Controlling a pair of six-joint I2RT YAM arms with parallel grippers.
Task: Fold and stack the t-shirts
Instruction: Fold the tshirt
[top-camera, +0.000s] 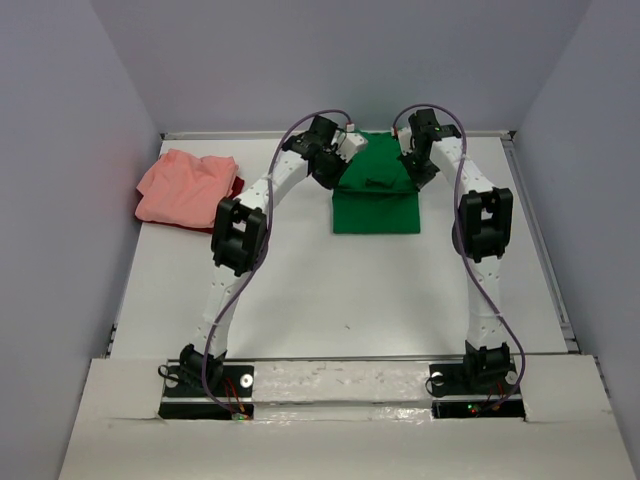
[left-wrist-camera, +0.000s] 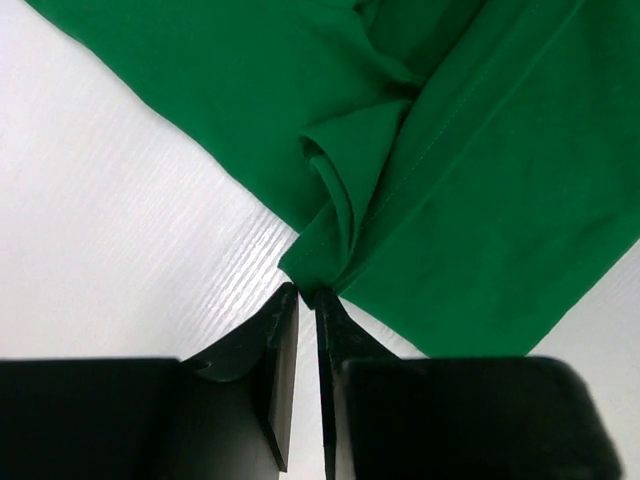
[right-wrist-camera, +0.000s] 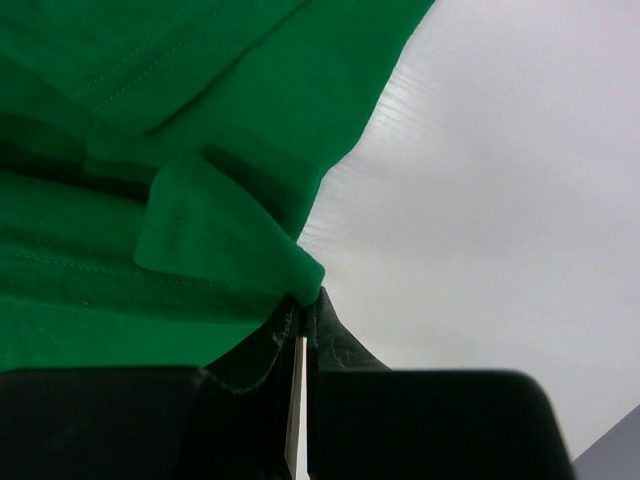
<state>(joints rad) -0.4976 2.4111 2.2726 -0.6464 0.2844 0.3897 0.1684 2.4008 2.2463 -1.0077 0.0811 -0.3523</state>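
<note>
The green shirt (top-camera: 378, 205) lies at the far middle of the table (top-camera: 330, 300), partly folded, with a neat rectangular flap on its near side. The pink shirt (top-camera: 185, 185) is bunched at the far left on top of a red cloth (top-camera: 238, 186), well apart from it.

Both arms reach to the green shirt's far part, one on each side. The right pincer (right-wrist-camera: 305, 300) is closed on a small fold at the shirt's right edge, low over the table. The left pincer (left-wrist-camera: 308, 298) has its jaws a narrow slit apart, with a bunched corner of the left edge right at their tips. I cannot tell whether it grips that corner or only touches it.

The step looks like laying down a fold and letting go. To do it well:

- Keep both pincers low so the cloth rests on the table before release.
- Open both sides at about the same time, so one held corner does not pull the fold askew.
- Lift straight up and clear, since a fingertip snagged in the hem would drag the layer back.
- Flatten the puckered cloth at the left tip before the next fold, or the finished shirt will stack lumpy.
</note>
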